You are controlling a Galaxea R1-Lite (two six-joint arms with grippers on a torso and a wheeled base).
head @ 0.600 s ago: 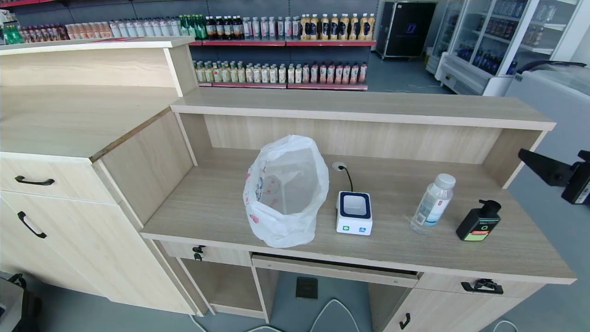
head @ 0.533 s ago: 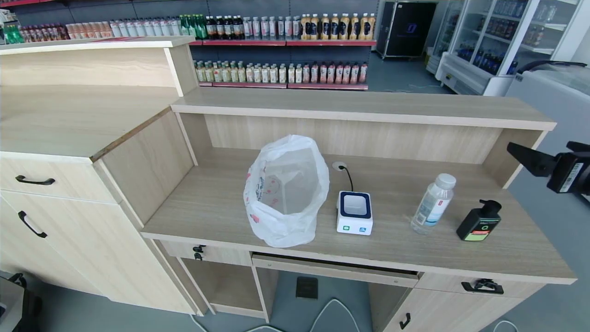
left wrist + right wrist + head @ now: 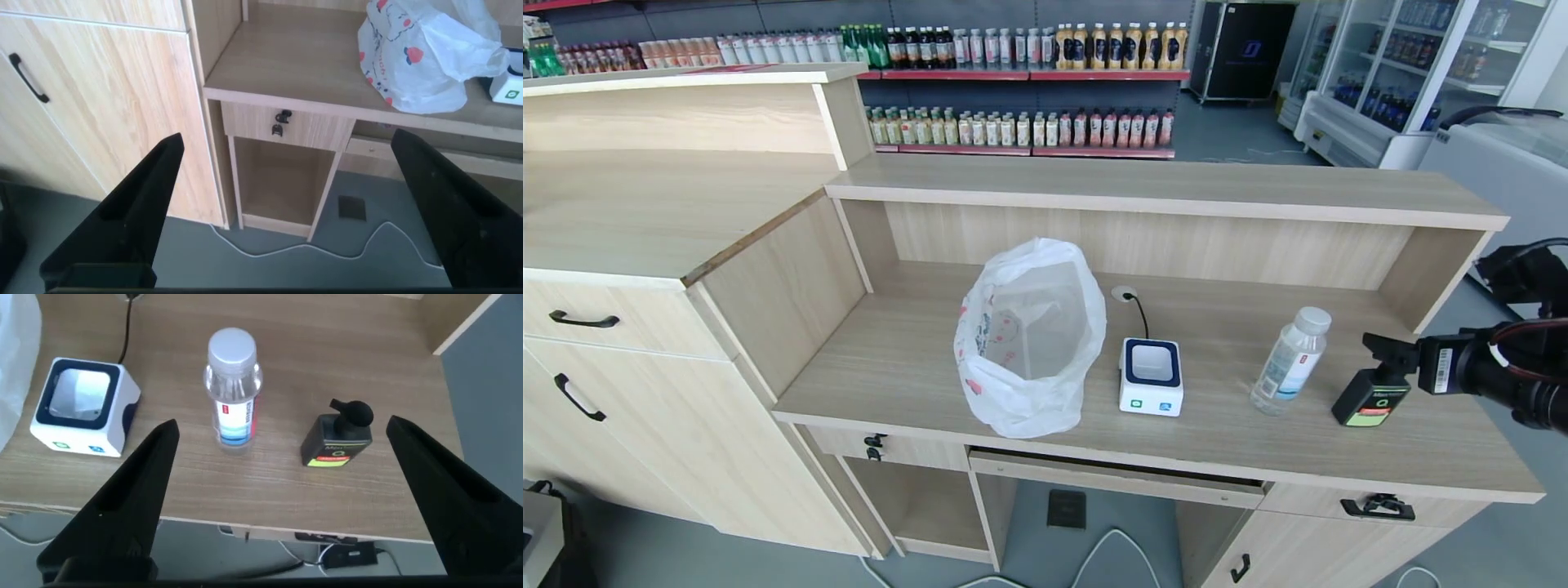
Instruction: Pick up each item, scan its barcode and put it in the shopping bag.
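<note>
A clear water bottle (image 3: 1290,359) (image 3: 234,388) with a white cap stands right of the white scanner (image 3: 1150,376) (image 3: 82,404). A black pump bottle (image 3: 1368,400) (image 3: 339,437) with a green and red label stands further right. The white shopping bag (image 3: 1029,335) (image 3: 425,57) sits open-mouthed left of the scanner. My right gripper (image 3: 1388,355) (image 3: 282,429) hangs open just above the pump bottle, holding nothing. My left gripper (image 3: 288,140) is open and low, in front of the counter's left end.
The wooden counter (image 3: 915,367) has a raised back shelf (image 3: 1160,192) and a side wall (image 3: 1429,269) on the right, close to my right arm. The scanner's cable (image 3: 1137,310) runs to a hole at the back. A tall cabinet (image 3: 645,327) stands left.
My right gripper has come down and inward from beside the counter's right wall to just above the black pump bottle. Nothing on the counter has moved.
</note>
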